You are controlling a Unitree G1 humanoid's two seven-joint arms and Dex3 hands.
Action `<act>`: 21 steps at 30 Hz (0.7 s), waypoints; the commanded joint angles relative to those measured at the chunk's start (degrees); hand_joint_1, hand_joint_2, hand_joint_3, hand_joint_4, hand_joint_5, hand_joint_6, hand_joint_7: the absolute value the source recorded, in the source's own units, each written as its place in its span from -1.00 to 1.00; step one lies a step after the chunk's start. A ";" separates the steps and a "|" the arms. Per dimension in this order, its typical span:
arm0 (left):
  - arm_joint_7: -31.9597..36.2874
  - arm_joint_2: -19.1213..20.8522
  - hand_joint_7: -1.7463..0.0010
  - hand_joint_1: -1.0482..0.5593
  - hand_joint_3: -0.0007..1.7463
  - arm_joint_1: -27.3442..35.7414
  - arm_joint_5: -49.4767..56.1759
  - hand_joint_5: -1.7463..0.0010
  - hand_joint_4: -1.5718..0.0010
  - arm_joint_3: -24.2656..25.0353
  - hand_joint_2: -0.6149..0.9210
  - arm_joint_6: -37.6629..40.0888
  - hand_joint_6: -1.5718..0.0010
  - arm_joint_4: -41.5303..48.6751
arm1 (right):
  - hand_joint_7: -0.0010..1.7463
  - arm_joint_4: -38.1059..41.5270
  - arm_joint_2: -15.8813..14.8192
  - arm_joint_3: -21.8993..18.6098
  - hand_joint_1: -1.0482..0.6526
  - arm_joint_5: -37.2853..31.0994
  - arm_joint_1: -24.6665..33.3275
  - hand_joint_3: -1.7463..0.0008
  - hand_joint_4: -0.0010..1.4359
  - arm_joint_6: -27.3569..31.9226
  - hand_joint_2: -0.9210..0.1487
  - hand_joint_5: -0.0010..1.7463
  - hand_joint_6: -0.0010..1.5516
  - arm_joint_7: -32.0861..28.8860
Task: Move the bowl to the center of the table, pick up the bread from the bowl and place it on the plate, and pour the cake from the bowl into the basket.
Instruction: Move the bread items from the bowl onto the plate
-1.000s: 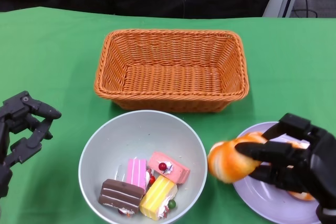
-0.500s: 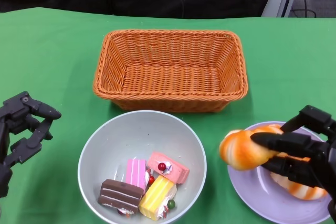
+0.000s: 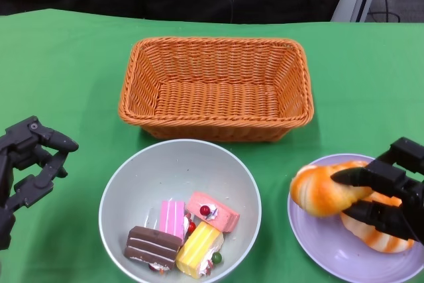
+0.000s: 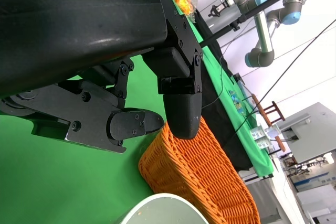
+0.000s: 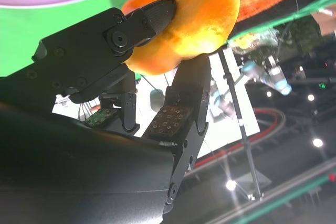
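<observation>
1. Counter [image 3: 73,64]: flat surface under a matte green cloth, with a dark backdrop along its far edge.
2. Basket [image 3: 215,87]: rectangular, orange-brown woven wicker with sloped sides and a thick plaited rim. It stands at the far middle of the counter, just beyond the bowl and apart from it.
3. Bowl [image 3: 179,164]: round, smooth, pale grey, deep-walled. It sits near the front at the middle, between the two hands.
4. Cake pieces, lying together in the near half of the bowl: a chocolate layered slab [image 3: 152,245], a pink striped slice [image 3: 173,218], a yellow block [image 3: 197,248] and a pink wedge [image 3: 213,209] with a red berry on top.
5. Plate [image 3: 331,250]: round, shallow, glossy lilac, at the front right beside the bowl.
6. Bread [image 3: 324,190]: rounded, glossy roll in orange shading to cream. It is held over the plate's left part, and the head view does not settle whether it touches the plate.
7. Second bread [image 3: 374,235]: orange-and-white striped, lying on the plate, partly hidden behind the right hand.
8. Right hand [image 3: 387,193]: black, hard-shelled; its fingers [image 5: 152,17] clamp the bread from opposite sides.
9. Left hand [image 3: 30,164]: black, at the front left above the cloth, fingers closed and holding nothing, well clear of the bowl.
</observation>
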 commanded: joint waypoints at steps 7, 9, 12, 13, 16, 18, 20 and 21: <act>0.00 1.50 -0.35 0.24 -0.47 -0.32 -0.60 -0.76 0.07 0.59 0.99 -0.96 0.07 0.01 | -0.32 4.60 -2.79 3.11 0.06 -2.57 -1.51 1.00 0.18 -2.17 -0.76 0.27 0.32 0.10; 0.13 1.44 -0.35 0.24 -0.46 -0.28 -0.54 -0.76 0.06 0.61 0.99 -0.93 0.06 -0.08 | -0.38 5.60 -2.80 4.00 0.05 -3.31 -1.90 1.00 0.18 -2.04 -0.75 0.26 0.35 -0.13; 0.14 1.42 -0.35 0.25 -0.46 -0.29 -0.51 -0.76 0.08 0.62 0.98 -1.12 0.07 -0.05 | -0.45 6.70 -2.88 5.11 0.04 -3.61 -2.24 1.00 0.19 -1.99 -0.76 0.21 0.38 0.37; 0.13 1.43 -0.36 0.25 -0.46 -0.27 -0.50 -0.75 0.08 0.62 0.98 -1.16 0.07 -0.04 | -0.47 7.02 -3.03 5.52 0.04 -3.75 -2.35 1.00 0.20 -1.74 -0.76 0.19 0.39 0.84; 0.49 1.47 -0.35 0.24 -0.46 -0.15 -0.15 -0.75 0.08 0.58 0.97 -1.06 0.07 -0.29 | -0.58 6.99 -3.48 6.30 0.03 -4.34 -2.30 1.00 0.23 -0.13 -0.75 0.04 0.43 1.80; 0.63 1.48 -0.35 0.23 -0.45 -0.11 0.00 -0.75 0.08 0.56 0.97 -1.08 0.07 -0.42 | -0.67 6.71 -3.73 6.78 0.03 -4.54 -2.26 1.00 0.24 0.93 -0.77 0.00 0.44 1.81; 0.53 1.44 -0.35 0.23 -0.45 -0.09 -0.07 -0.75 0.07 0.55 0.97 -1.12 0.07 -0.60 | -0.77 4.30 -4.22 6.65 0.02 -4.22 -1.16 1.00 0.24 4.01 -0.78 -0.13 0.45 4.59; 0.50 1.42 -0.36 0.23 -0.45 -0.08 -0.10 -0.76 0.07 0.55 0.97 -1.16 0.07 -0.64 | -0.88 3.32 -4.40 6.59 0.03 -3.96 -0.70 1.00 0.30 5.06 -0.78 -0.35 0.47 5.65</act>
